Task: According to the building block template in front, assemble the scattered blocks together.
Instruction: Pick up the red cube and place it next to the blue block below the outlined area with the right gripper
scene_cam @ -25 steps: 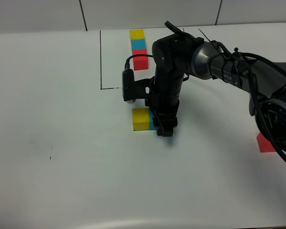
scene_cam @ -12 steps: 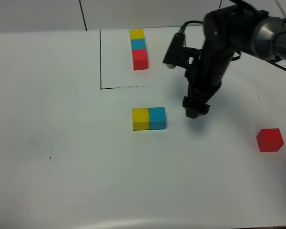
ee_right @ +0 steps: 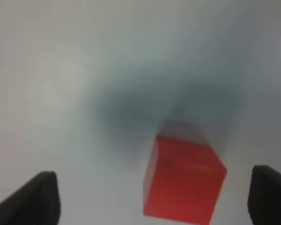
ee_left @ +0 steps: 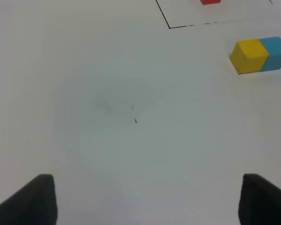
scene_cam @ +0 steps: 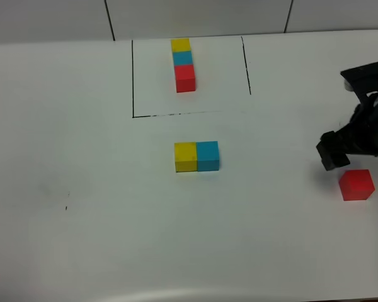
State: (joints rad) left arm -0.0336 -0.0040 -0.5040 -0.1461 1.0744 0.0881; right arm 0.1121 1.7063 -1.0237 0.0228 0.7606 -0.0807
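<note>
Hovering with my right claw (ee_right: 155, 197) spread wide, I hold nothing. Its two dark fingertips (ee_right: 40, 199) sit at the far edges of the right wrist view, and the red cube (ee_right: 185, 185) lies on the white table (scene_cam: 82, 201) below the gap between them. It is nearer one fingertip than the other, and neither touches it. That view is blurred, so I cannot tell how high above the cube I am. From the high camera, the dark end of this claw hangs just beside the red cube, a little to its left and farther back, close to the right edge of the picture.

My left claw (ee_left: 149, 201) is also wide and empty, with only bare table between its tips. The high camera does not show it.

Near the middle of the table, well apart from both claws, the yellow cube (scene_cam: 185, 156) and the cyan-blue cube (scene_cam: 208, 155) stand touching side by side, yellow on the left. The red cube is well to their right, not joined to them.

Farther back lies the template (scene_cam: 184, 64), a row of yellow, cyan-blue and red running from back to front. It sits inside a thin black outline (scene_cam: 133, 75) drawn on the table, of which three sides show.
</note>
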